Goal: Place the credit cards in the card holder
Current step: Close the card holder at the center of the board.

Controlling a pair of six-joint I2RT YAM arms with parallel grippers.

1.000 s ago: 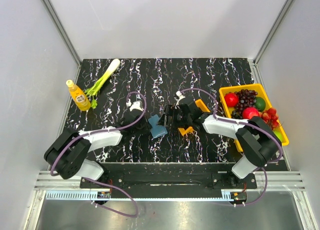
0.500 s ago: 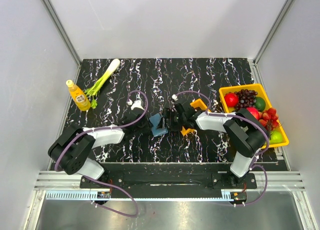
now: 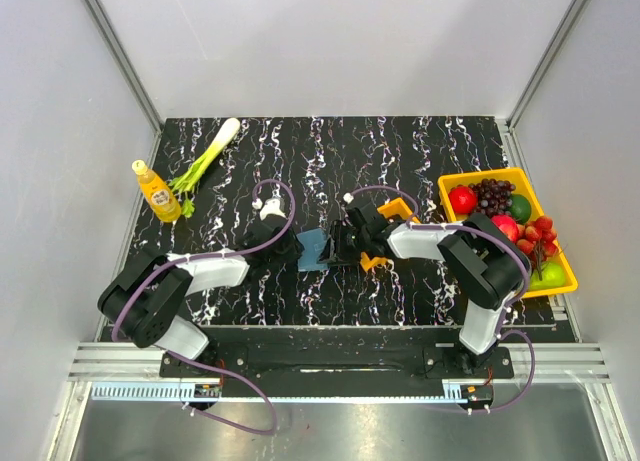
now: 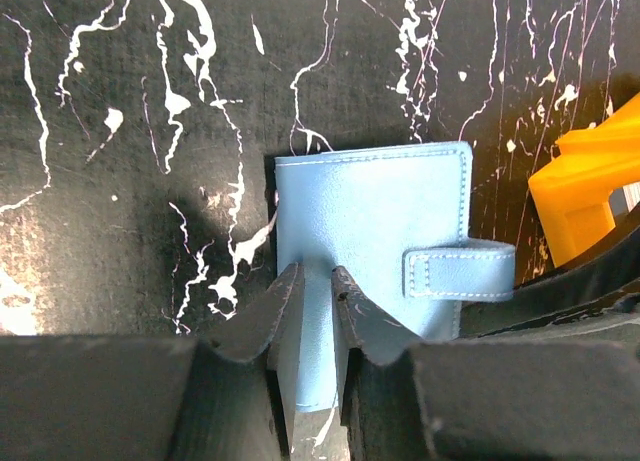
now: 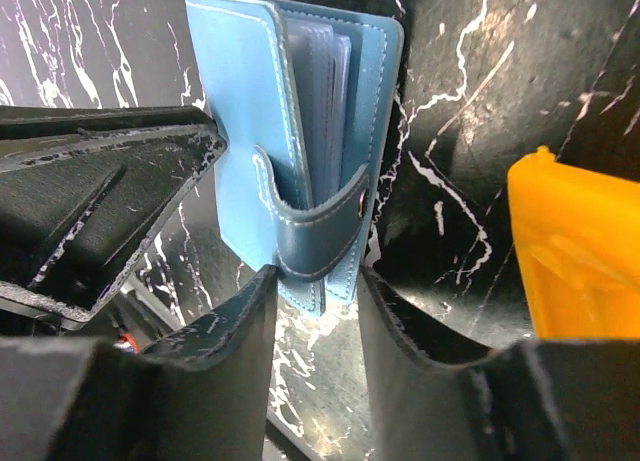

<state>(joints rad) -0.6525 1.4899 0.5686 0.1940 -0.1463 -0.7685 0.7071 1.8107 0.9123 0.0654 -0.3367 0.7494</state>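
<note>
The blue card holder (image 3: 311, 249) stands on edge on the black marbled table between my two grippers. In the left wrist view, the left gripper (image 4: 315, 279) is shut on one thin flap of the card holder (image 4: 370, 221), whose strap (image 4: 460, 271) crosses to the right. My right gripper (image 5: 315, 276) has its jaws pressed against both sides of the strap end (image 5: 320, 246). Pale thin leaves (image 5: 322, 91) show between the covers; I cannot tell whether they are credit cards or sleeves. Loose credit cards are out of view.
A small orange tray (image 3: 403, 210) sits just right of the right gripper (image 3: 341, 245), close to its finger (image 5: 575, 251). A yellow bin (image 3: 505, 174) of fruit stands at the right edge. A yellow bottle (image 3: 157, 191) and a leek (image 3: 205, 156) lie at the far left.
My right gripper slid left to the card holder and its jaws narrowed onto the strap end. The holder now stands partly open. The left gripper kept its hold and barely moved.
</note>
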